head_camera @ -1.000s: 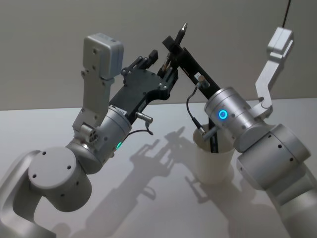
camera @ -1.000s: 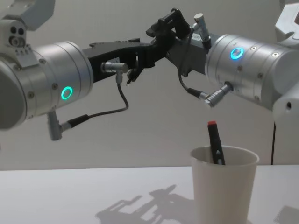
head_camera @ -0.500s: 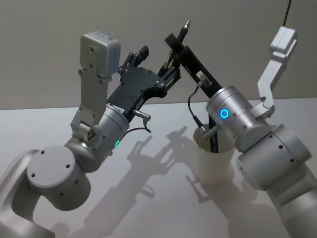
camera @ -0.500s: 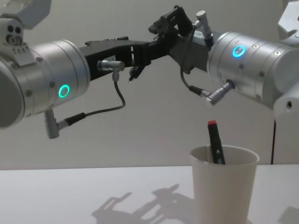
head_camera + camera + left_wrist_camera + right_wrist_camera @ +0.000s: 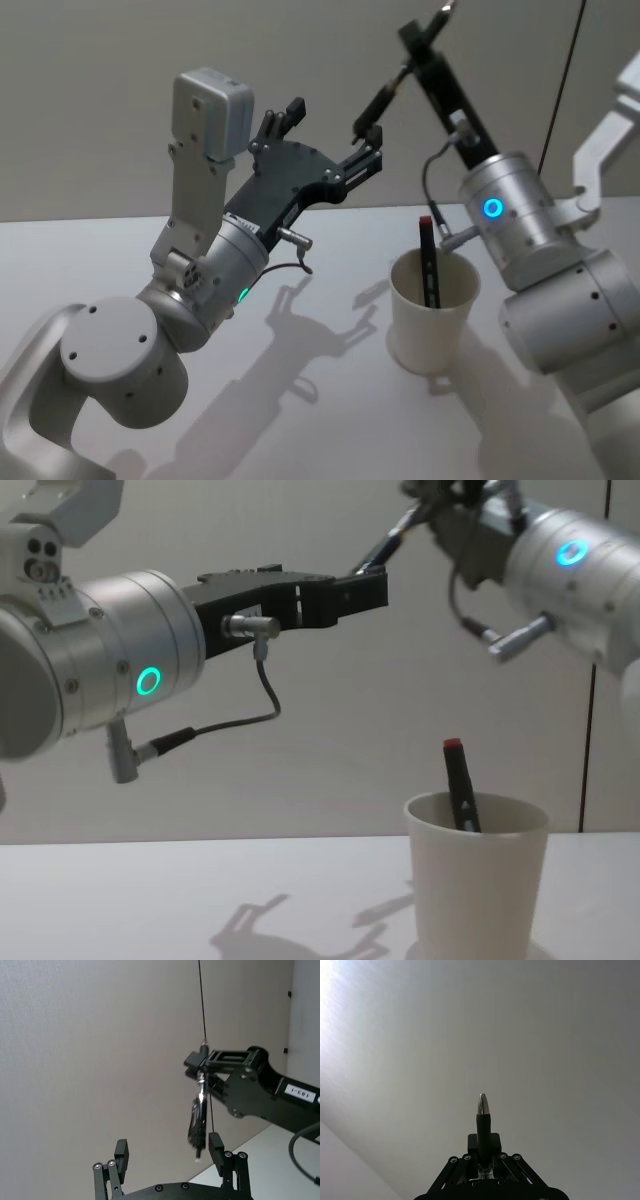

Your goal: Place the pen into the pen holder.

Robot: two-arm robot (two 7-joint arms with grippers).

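A dark pen [image 5: 383,97] with a silver tip hangs slanted in the air, and my right gripper [image 5: 415,38] is shut on its upper part. The right wrist view shows the pen [image 5: 482,1110] sticking up from between the closed fingers. My left gripper [image 5: 333,132] is open just below and left of the pen, with the pen's lower end [image 5: 198,1125] near one finger [image 5: 216,1146] and apart from it. The pen holder [image 5: 432,312], a white paper cup, stands on the table below my right arm. A black pen with a red cap [image 5: 458,785] leans inside it.
The white table [image 5: 300,400] stretches in front of a plain grey wall. My two forearms cross the space above it, with cables [image 5: 262,695] hanging from them. A thin black cord [image 5: 201,1000] runs down the wall behind.
My left gripper has opened and let go of the pen. My right gripper has carried the pen up and to the right, away from the left fingers.
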